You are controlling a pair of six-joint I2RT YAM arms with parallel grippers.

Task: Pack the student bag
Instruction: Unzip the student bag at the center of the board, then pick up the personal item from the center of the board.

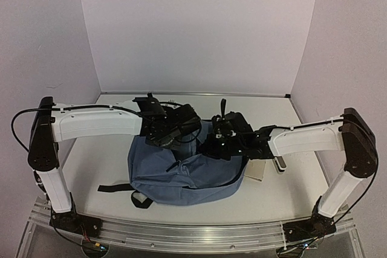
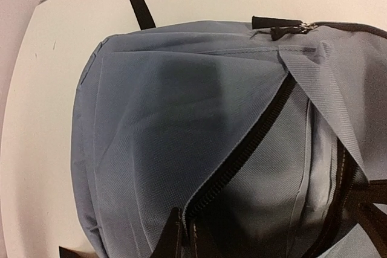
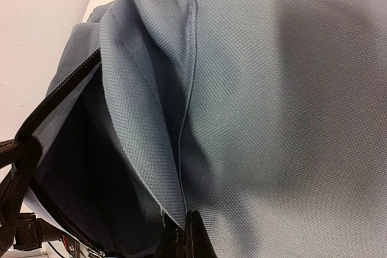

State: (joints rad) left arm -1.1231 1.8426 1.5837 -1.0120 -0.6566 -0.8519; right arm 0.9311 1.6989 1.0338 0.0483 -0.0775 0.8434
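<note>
The student bag (image 1: 181, 179), slate-blue fabric with black straps, lies in the middle of the table with its top opening turned toward the arms' far side. My left gripper (image 2: 184, 219) is shut on the bag's fabric edge beside the black zipper (image 2: 254, 137); from above the left gripper (image 1: 174, 139) sits at the bag's upper left. My right gripper (image 3: 182, 225) is shut on the edge of the blue flap (image 3: 151, 107), next to the dark lining (image 3: 72, 167); from above the right gripper (image 1: 213, 148) is over the bag's upper right. The opening gapes between the two grips.
A pale flat item (image 1: 256, 171) and a small white-grey object (image 1: 280, 164) lie right of the bag, under the right forearm. A black strap (image 1: 115, 187) trails left along the table. White walls enclose the table on three sides.
</note>
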